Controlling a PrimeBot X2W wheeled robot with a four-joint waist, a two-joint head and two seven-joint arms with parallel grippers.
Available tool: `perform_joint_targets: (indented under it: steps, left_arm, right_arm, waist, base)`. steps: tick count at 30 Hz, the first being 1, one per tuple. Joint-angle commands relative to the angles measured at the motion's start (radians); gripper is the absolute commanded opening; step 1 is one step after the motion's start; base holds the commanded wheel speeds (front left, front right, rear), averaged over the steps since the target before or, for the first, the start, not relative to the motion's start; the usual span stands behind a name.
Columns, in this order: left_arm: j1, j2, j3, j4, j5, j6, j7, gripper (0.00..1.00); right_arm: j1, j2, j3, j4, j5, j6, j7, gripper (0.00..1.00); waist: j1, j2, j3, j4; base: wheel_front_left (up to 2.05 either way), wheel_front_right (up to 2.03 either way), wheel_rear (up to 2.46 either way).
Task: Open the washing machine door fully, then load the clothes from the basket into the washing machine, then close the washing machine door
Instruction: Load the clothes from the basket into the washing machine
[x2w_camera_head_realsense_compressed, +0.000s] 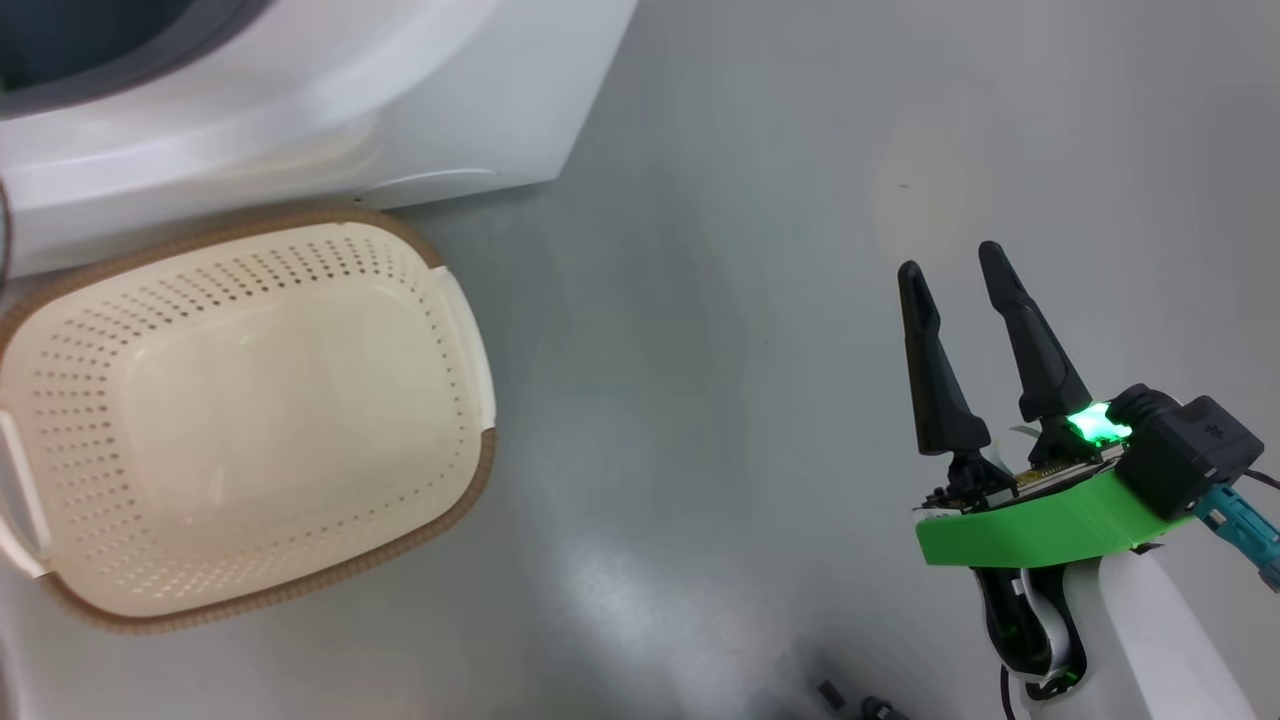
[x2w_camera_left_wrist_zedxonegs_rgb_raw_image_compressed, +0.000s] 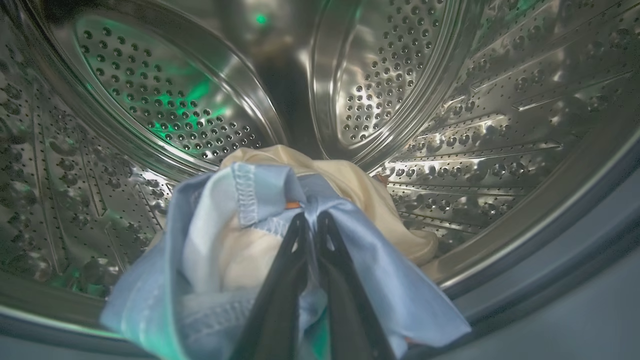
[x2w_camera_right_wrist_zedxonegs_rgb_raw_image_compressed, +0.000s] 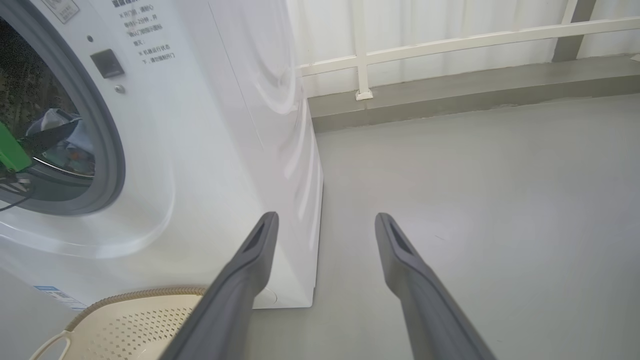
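The left gripper (x2w_camera_left_wrist_zedxonegs_rgb_raw_image_compressed: 312, 218) is inside the steel drum (x2w_camera_left_wrist_zedxonegs_rgb_raw_image_compressed: 500, 125) of the washing machine (x2w_camera_right_wrist_zedxonegs_rgb_raw_image_compressed: 200, 150), its two dark fingers pressed together on a fold of the light blue garment (x2w_camera_left_wrist_zedxonegs_rgb_raw_image_compressed: 370, 270), with the cream garment (x2w_camera_left_wrist_zedxonegs_rgb_raw_image_compressed: 360, 190) bunched against it just past the fingertips. The bundle hangs near the drum's front edge, above the grey rubber seal (x2w_camera_left_wrist_zedxonegs_rgb_raw_image_compressed: 575, 260), so the release probably goes best with the arm reaching further toward the back wall before the fingers part; dropped here, the trailing blue cloth could drape over the seal and be caught when the door shuts. Whether the cream piece is pinched too or only carried along, I cannot tell. The right gripper (x2w_camera_head_realsense_compressed: 950, 262) hovers over bare floor with its fingers spread wide apart and nothing between them. The basket (x2w_camera_head_realsense_compressed: 300, 215) stands on the smooth grey floor (x2w_camera_head_realsense_compressed: 700, 400) right at the machine's front bottom edge, with no clothes in it. Beyond the machine's side, the floor runs to a low step under a white railing (x2w_camera_right_wrist_zedxonegs_rgb_raw_image_compressed: 450, 42).
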Motion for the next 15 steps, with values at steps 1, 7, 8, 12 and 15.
perform_joint_targets:
  steps: [1, 7, 8, 12, 15]
  left_arm:
    - [-0.029, 0.061, 0.001, -0.004, 0.016, 0.011, -0.005, 0.00]
    - [-0.082, 0.100, 0.008, -0.057, 0.030, 0.048, -0.005, 0.00]
    - [-0.080, 0.107, 0.011, -0.075, 0.031, 0.053, -0.005, 0.00]
    - [-0.050, 0.123, 0.021, -0.095, 0.032, 0.062, -0.005, 0.00]
    - [-0.043, 0.137, 0.013, -0.017, 0.039, 0.059, -0.005, 0.04]
  right_arm:
    - [-0.006, -0.002, 0.020, -0.024, 0.017, 0.004, -0.008, 1.00]
    - [-0.008, -0.002, 0.033, -0.027, 0.035, 0.004, -0.008, 1.00]
    - [-0.009, -0.002, 0.037, -0.027, 0.038, 0.004, -0.008, 1.00]
    - [-0.008, -0.002, 0.051, -0.026, 0.050, 0.004, -0.008, 1.00]
    - [-0.005, -0.002, 0.064, -0.025, 0.057, 0.004, -0.008, 1.00]
  waist:
    - [0.0000, 0.0000, 0.009, -0.022]
    - [0.0000, 0.0000, 0.025, -0.059]
    - [0.0000, 0.0000, 0.028, -0.066]
    - [0.0000, 0.0000, 0.030, -0.088]
    - [0.0000, 0.0000, 0.027, -0.104]
  base:
    - [0.00, 0.00, 0.00]
    - [0.00, 0.00, 0.00]
    - [0.00, 0.00, 0.00]
    - [0.00, 0.00, 0.00]
    - [0.00, 0.00, 0.00]
